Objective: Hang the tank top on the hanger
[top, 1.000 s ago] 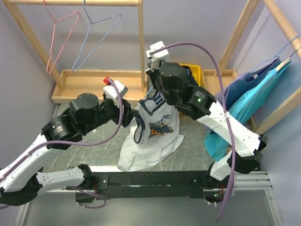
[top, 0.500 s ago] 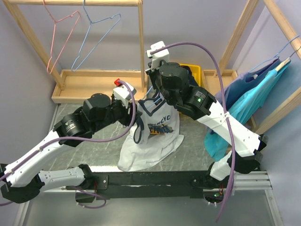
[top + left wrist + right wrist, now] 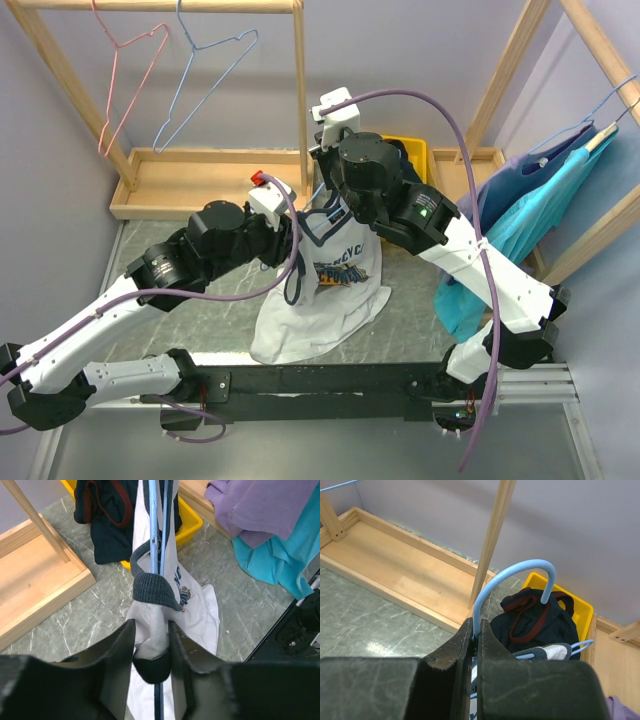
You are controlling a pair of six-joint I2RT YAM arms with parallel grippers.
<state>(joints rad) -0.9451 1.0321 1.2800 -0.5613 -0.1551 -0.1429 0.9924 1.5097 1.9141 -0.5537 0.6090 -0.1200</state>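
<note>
The tank top [image 3: 325, 290] is white with navy trim and a chest print, and it hangs from mid-table down to the near edge. My right gripper [image 3: 476, 630] is shut on the stem of the light-blue hanger [image 3: 506, 577], holding it upright above the shirt. In the left wrist view the hanger's wires [image 3: 154, 525] run through the shirt's neck. My left gripper [image 3: 151, 645] is shut on the tank top's navy-trimmed shoulder fabric [image 3: 152, 590], right beside the hanger wire. In the top view the left gripper [image 3: 288, 235] sits at the shirt's left shoulder.
A yellow bin [image 3: 580, 611] behind holds a dark navy garment [image 3: 535, 622]. A wooden rack [image 3: 300, 100] at the back carries a pink hanger [image 3: 125, 70] and a second blue hanger [image 3: 205, 70]. Teal and purple shirts [image 3: 530, 210] hang at the right.
My left arm has moved right toward the tank top and now reaches its left shoulder. The right arm and the hanger have stayed still.
</note>
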